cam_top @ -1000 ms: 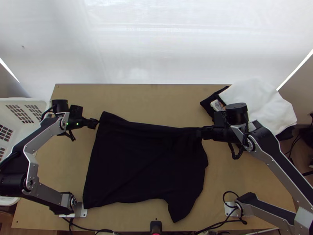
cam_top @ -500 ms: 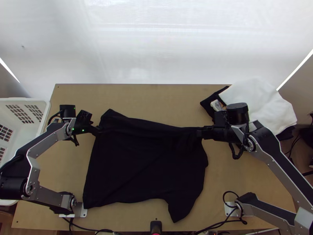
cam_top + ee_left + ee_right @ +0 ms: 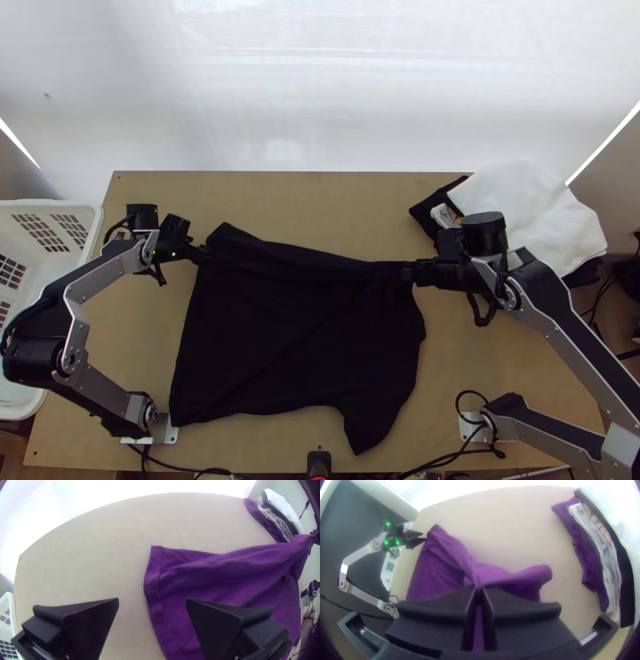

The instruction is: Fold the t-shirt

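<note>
Treat the t-shirt (image 3: 296, 336), spread on the table (image 3: 320, 206) with its far edge pinched in the right gripper (image 3: 478, 588), as likely light, limp and easily creased, and take the hem (image 3: 152, 586) near its far corner with the open left gripper (image 3: 152, 600), deep enough not to slip.

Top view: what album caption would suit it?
Right gripper pinching a black cloth T-shirt on a light wooden table; open left gripper near one corner.

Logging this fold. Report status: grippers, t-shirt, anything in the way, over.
Left gripper, jaws open by left edge of t-shirt. Right gripper, jaws shut on its far edge. T-shirt spread, rumpled. Possible snag: clothes pile near right gripper.
</note>
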